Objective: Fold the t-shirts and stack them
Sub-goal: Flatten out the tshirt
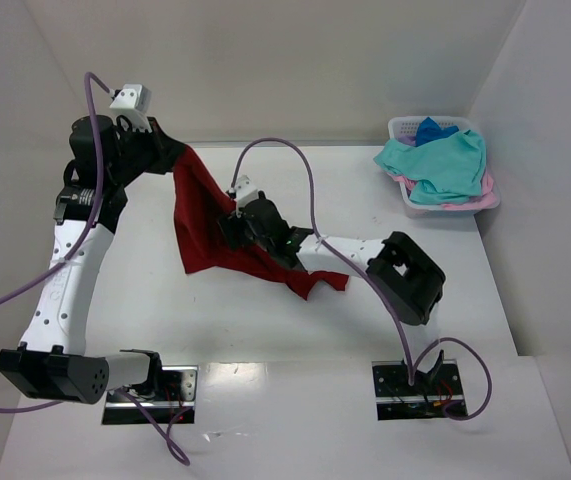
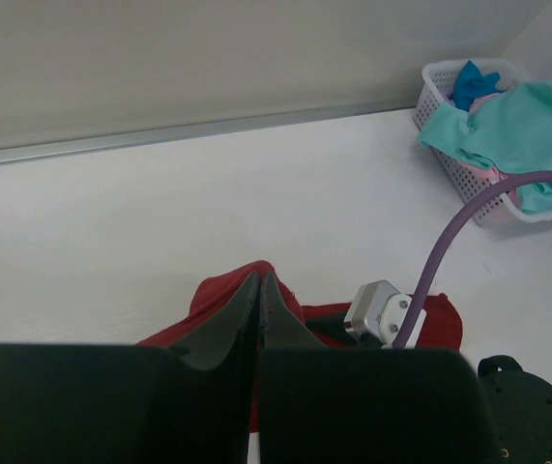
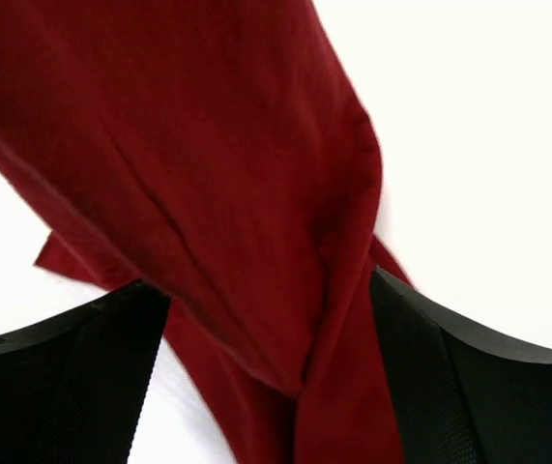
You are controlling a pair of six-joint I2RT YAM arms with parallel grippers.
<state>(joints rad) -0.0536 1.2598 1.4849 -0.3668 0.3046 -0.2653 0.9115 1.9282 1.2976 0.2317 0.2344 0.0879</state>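
Observation:
The large dark red t-shirt (image 1: 205,225) hangs from my left gripper (image 1: 177,158), which is raised at the far left and shut on the shirt's top corner. Its lower part trails on the table towards the middle. In the left wrist view the fingertips (image 2: 259,280) are pressed together over the red cloth (image 2: 222,295). My right gripper (image 1: 233,228) is at the shirt's middle. Its jaws stand wide open, with red cloth (image 3: 208,145) bunched between the fingers (image 3: 82,367). The teal shirt (image 1: 445,165), pink shirt (image 1: 465,200) and blue shirt (image 1: 433,130) lie in the basket.
The pale slotted basket (image 1: 405,125) stands at the far right corner, also in the left wrist view (image 2: 440,72). White walls close in the table at the back and both sides. Purple cables (image 1: 295,160) loop over both arms.

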